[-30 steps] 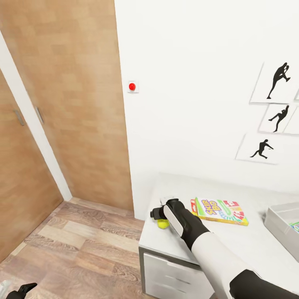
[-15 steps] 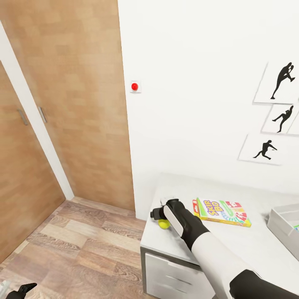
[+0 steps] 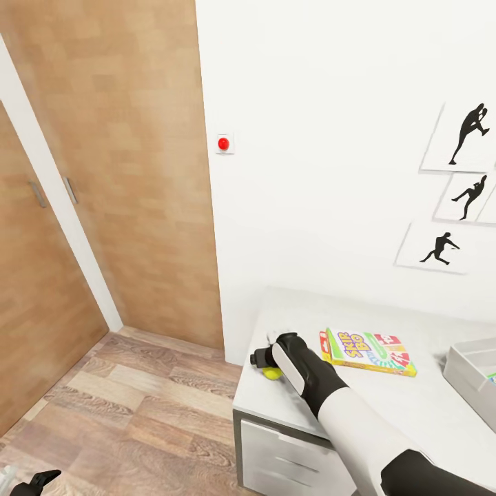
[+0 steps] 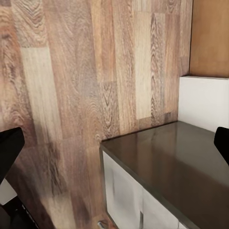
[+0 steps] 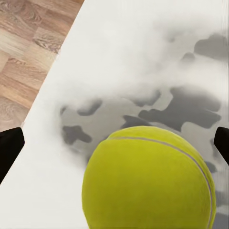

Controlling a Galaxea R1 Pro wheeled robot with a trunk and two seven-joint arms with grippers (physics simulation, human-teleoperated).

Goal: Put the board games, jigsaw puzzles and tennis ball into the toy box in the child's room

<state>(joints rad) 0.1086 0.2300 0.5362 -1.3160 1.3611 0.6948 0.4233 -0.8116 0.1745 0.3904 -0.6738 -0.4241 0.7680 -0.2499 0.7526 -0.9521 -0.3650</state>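
The tennis ball (image 3: 272, 373) lies near the left end of the pale table (image 3: 413, 413). My right gripper (image 3: 264, 357) hovers just over it. In the right wrist view the yellow-green tennis ball (image 5: 150, 183) sits between the two dark fingertips (image 5: 9, 148), which are spread wide and not touching it, so the gripper (image 5: 116, 145) is open. A colourful board game (image 3: 368, 350) lies flat further along the table. The grey toy box (image 3: 472, 375) shows at the right edge. My left gripper (image 3: 38, 480) hangs low over the floor, open (image 4: 114, 143).
A white wall with black silhouette posters (image 3: 458, 138) backs the table. Wooden wardrobe doors (image 3: 131, 172) stand to the left over wood flooring (image 3: 138, 413). The left wrist view shows a dark grey top (image 4: 176, 167) with white fronts below.
The camera shifted slightly at first, moving the whole picture right. My right gripper has dropped a little closer to the tennis ball. The ball and board game stay put.
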